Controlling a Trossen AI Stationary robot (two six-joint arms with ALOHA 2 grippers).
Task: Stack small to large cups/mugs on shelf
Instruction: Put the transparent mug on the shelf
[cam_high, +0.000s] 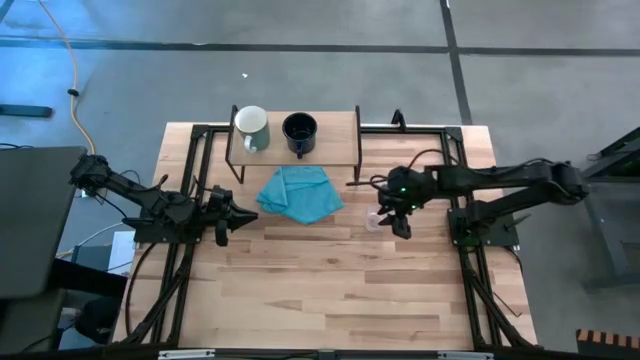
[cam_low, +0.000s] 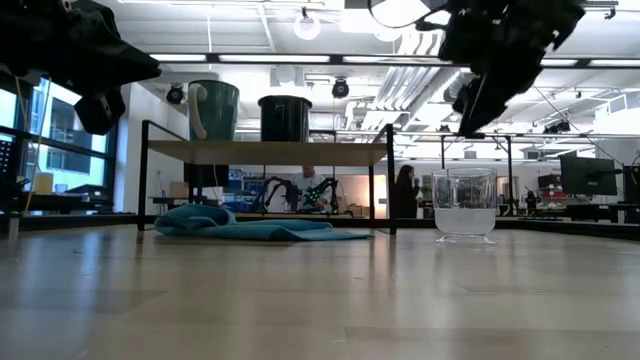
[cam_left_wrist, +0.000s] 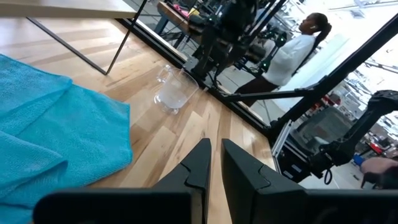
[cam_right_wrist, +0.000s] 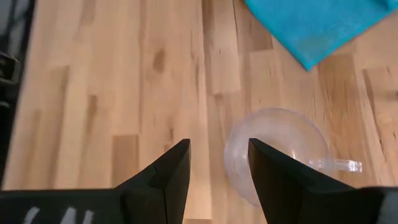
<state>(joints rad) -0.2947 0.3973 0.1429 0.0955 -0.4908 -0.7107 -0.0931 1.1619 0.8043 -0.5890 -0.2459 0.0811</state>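
High view: the right gripper (cam_high: 400, 222) is positioned above the clear glass cup (cam_high: 374, 220), fingers spread and holding nothing. The left gripper (cam_high: 236, 217) is parked well apart from the cup, fingers nearly closed and empty, with the blue cloth (cam_high: 300, 192) between them. The pale mug (cam_high: 251, 128) and black mug (cam_high: 299, 133) are seen side by side on the shelf (cam_high: 340, 140).

Low view: the cup (cam_low: 464, 205) is shown upright on the table (cam_low: 320, 300), transparent, directly below the raised right gripper (cam_low: 480, 105).

Right wrist view: the cup (cam_right_wrist: 280, 149), round-rimmed with a thin clear handle, is seen just beyond the parted fingers (cam_right_wrist: 168, 171)
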